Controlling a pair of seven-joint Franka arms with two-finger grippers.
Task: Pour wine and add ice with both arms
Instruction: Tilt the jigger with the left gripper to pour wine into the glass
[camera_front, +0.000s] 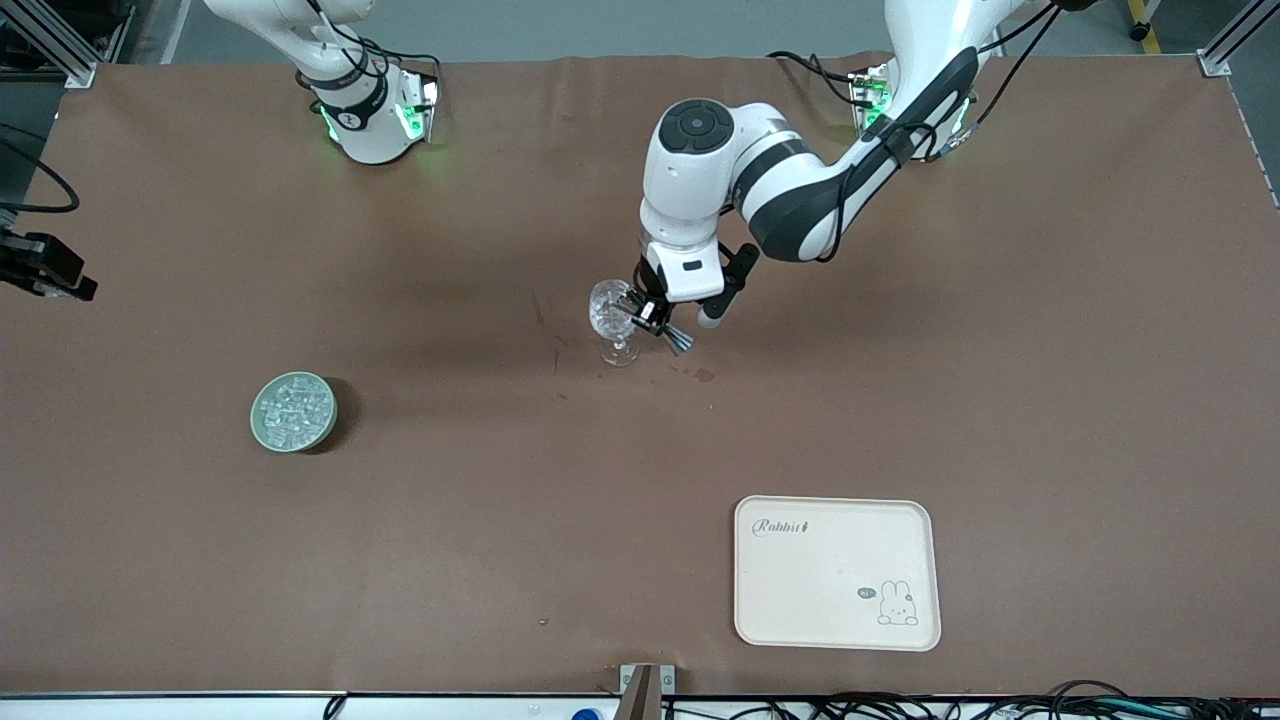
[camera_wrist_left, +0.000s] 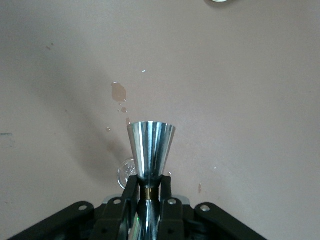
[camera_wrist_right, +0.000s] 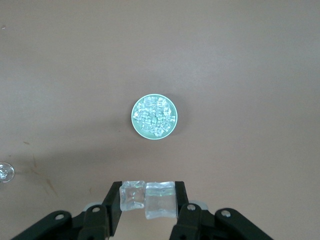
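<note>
Ice (camera_wrist_right: 154, 116): small clear colourless chunks, glassy and irregular, heaped in round pale-green bowl (camera_front: 293, 411) on brown table cover (camera_front: 480, 520) toward right arm's end of table. Two more ice cubes (camera_wrist_right: 148, 199) blocky, translucent, frosted faces, clamped side by side between right gripper (camera_wrist_right: 148, 202) fingers, high over table above bowl. Right gripper itself partly seen at left edge of front view; right arm base (camera_front: 365, 110) also seen there, white shell, black bands, green lights.

Left arm (camera_front: 800, 180) white, jointed, black cables, reaching from its base toward table centre. Left gripper (camera_front: 655, 318) closed on metal jigger (camera_wrist_left: 150, 150): polished steel, double-cone shape, mirror finish, waist pinched between black fingers (camera_wrist_left: 167, 192), tilted over stemmed glass (camera_front: 612, 318). Glass clear, cut-pattern bowl, thin stem, round foot, upright on table mid-centre; contents not discernible. Small reddish wet spots (camera_front: 700, 375) on cover just beside glass foot, nearer front camera.

Cream rectangular tray (camera_front: 780, 590), rounded corners, smooth matte, rabbit drawing and "Rabbit" lettering, near front edge toward left arm's end, well apart from glass. Cover matte, paper-like, faintly creased.
</note>
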